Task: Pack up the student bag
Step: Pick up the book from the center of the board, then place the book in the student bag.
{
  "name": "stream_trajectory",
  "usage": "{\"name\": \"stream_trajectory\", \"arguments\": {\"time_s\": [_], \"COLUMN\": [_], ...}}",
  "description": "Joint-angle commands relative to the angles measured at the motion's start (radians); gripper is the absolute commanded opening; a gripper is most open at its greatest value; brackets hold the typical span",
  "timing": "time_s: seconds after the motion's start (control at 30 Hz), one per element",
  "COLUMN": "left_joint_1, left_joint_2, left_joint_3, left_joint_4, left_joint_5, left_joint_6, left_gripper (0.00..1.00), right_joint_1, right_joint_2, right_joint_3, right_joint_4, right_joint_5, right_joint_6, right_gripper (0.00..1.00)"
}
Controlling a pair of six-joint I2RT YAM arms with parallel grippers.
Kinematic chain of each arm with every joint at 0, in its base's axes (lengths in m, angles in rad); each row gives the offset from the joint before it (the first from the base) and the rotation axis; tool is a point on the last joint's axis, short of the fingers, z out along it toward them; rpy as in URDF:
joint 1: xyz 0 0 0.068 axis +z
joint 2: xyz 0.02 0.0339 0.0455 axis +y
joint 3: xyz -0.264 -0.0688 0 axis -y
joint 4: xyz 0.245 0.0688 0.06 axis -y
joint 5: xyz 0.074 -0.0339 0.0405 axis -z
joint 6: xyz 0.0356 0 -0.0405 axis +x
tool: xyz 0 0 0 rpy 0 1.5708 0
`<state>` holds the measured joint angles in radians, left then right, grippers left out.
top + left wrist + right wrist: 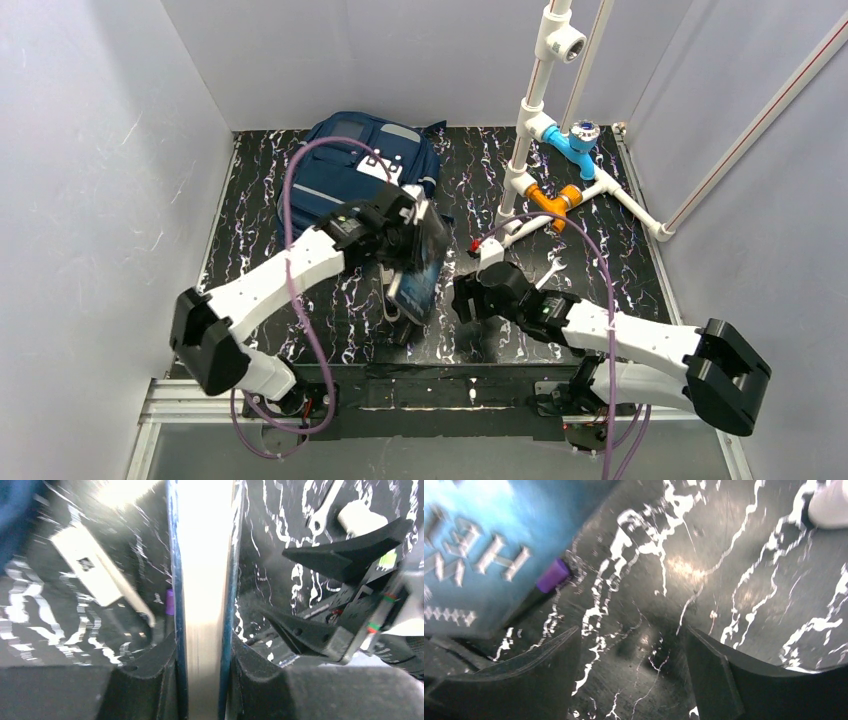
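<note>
rearward, navy student bag (grey stripes, pale patch); left pincer tight on blue book, right pincer agape

The student bag lies on the worktop at its far edge, left of centre. To its right, toward the far right corner, stands a pipe frame, and a wrench lies on the worktop just in front of it. In front of the bag, near the middle of the worktop, the left hand is clamped on a book. The book is tilted, with its lower end toward the near edge. The right hand sits just right of the book and apart from it. Its fingers are spread above the worktop with nothing between them, and the wrench lies behind it to the right.
</note>
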<state>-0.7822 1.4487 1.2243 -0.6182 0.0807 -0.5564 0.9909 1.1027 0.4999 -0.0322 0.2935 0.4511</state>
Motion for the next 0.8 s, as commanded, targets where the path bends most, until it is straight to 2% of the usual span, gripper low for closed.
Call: {"name": "stream_trajectory", "arguments": {"time_s": [0.0,0.1,0.2,0.33,0.4,0.53,0.67,0.77], "left_joint_1": [0.013,0.014,0.013,0.014,0.018,0.081,0.261,0.318], "left_joint_2": [-0.214,-0.273,-0.333,-0.396,-0.415,-0.437,-0.457,-0.477], "left_joint_3": [0.229,0.308,0.325,0.310,0.307,0.308,0.288,0.257], "left_joint_4": [-0.179,-0.278,-0.332,-0.366,-0.384,-0.421,-0.419,-0.402], "left_joint_5": [-0.313,-0.535,-0.777,-0.965,-1.026,-1.023,-0.874,-0.841], "left_joint_6": [0.156,0.216,0.262,0.322,0.340,0.360,0.381,0.395], "left_gripper": [0.00,0.00,0.00,0.00,0.00,0.00,0.00,0.00], "right_joint_1": [0.045,0.104,0.155,0.160,0.160,0.158,0.153,0.135], "right_joint_2": [-0.018,0.058,0.176,0.338,0.433,0.642,0.836,0.927], "right_joint_3": [0.156,0.264,0.394,0.554,0.619,0.801,0.966,1.032], "right_joint_4": [-0.072,-0.071,-0.057,0.018,0.096,0.129,0.164,0.223], "right_joint_5": [0.008,0.020,0.050,0.068,0.094,0.119,0.149,0.126], "right_joint_6": [-0.174,-0.237,-0.285,-0.364,-0.456,-0.656,-0.837,-0.945], "right_gripper": [0.84,0.88,0.89,0.92,0.98,0.98,0.99,0.99]}}
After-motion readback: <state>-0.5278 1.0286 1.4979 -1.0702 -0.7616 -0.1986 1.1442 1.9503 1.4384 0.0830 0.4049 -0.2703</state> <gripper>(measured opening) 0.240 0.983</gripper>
